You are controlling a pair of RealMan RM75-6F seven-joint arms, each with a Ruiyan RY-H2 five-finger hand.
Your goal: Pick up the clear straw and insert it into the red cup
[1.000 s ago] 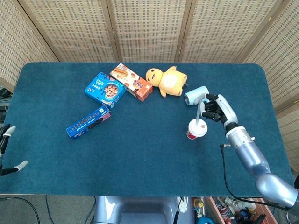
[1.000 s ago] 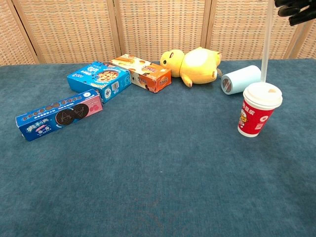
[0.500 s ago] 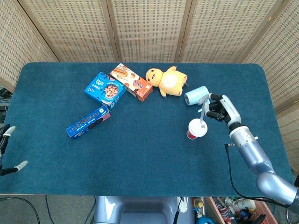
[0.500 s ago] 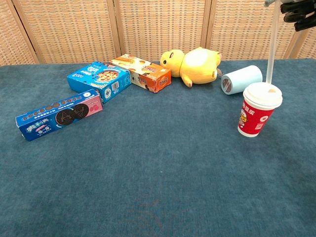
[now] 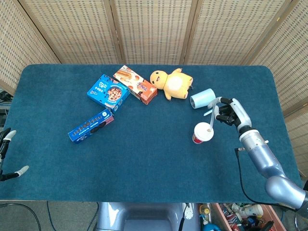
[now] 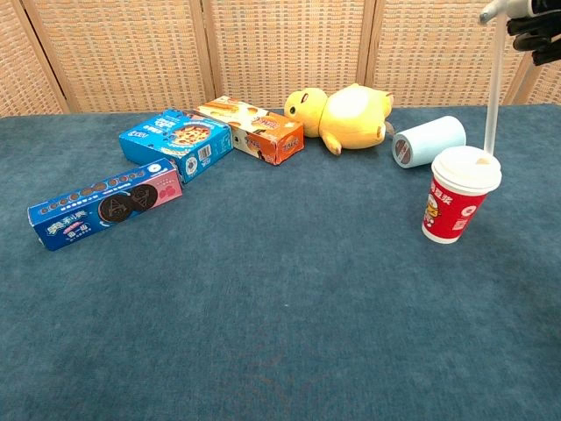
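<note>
The red cup (image 5: 202,134) with a white lid stands upright on the blue table, right of centre; it also appears as the red cup (image 6: 456,207) in the chest view. My right hand (image 5: 230,113) hovers just right of and above it, pinching the top of the clear straw (image 5: 212,120). From my right hand (image 6: 536,21) at the top right corner the clear straw (image 6: 493,92) hangs nearly upright. Its lower end meets the lid at the far right rim; I cannot tell whether it is inside. Only the fingertips of my left hand (image 5: 6,155) show at the left edge, apart and holding nothing.
A light blue roll (image 5: 202,98) lies just behind the cup. A yellow plush toy (image 5: 171,83), an orange snack box (image 5: 135,84), a blue cookie box (image 5: 108,91) and a long blue cookie box (image 5: 91,126) lie at the back centre and left.
My right hand has shifted to the right with the straw. The straw's lower end has slid from over the lid's middle to its far right rim.
</note>
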